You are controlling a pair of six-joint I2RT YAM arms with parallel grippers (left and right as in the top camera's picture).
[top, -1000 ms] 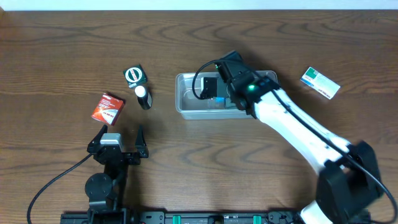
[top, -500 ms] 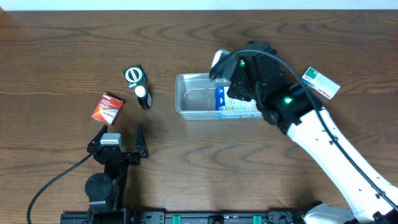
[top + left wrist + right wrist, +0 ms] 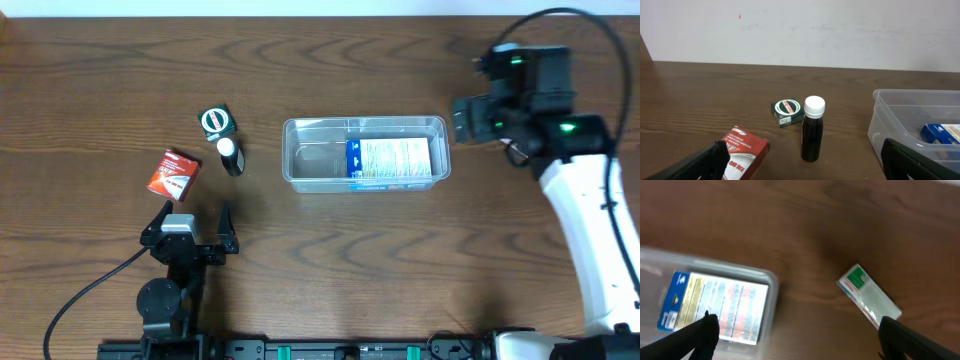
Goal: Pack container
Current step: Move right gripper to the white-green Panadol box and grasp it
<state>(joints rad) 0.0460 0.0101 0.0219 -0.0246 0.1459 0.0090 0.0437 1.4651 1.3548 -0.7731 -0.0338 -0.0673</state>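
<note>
Here we look down on a brown wooden table (image 3: 400,260). Nearest the robot's base, at the lower left of the overhead frame, sits the left gripper (image 3: 195,212). Its two black fingers are spread wide and nothing is between them.

Just above it in that frame, a small red box (image 3: 173,172) lies flat on the wood. A little further up and to the right is a dark bottle with a white cap (image 3: 231,156), which the left wrist view shows standing upright. Just beyond the bottle is a small dark green box with a round logo (image 3: 215,122), also lying flat.

The container (image 3: 310,165), a clear shallow tub, sits at the middle of the overhead frame with its long side running left to right. It is well apart from the bottle. A blue and white box (image 3: 390,160) lies flat inside, filling the right half, and the left half shows only bare plastic.

At the upper right of the overhead frame, the white right arm reaches past the tub's right end. In its wrist view, the right gripper (image 3: 797,322) is held above the table with its fingers far apart, gripping nothing. There, a white and green box (image 3: 868,297) lies on the table right of centre, clear of the tub's corner at lower left.
</note>
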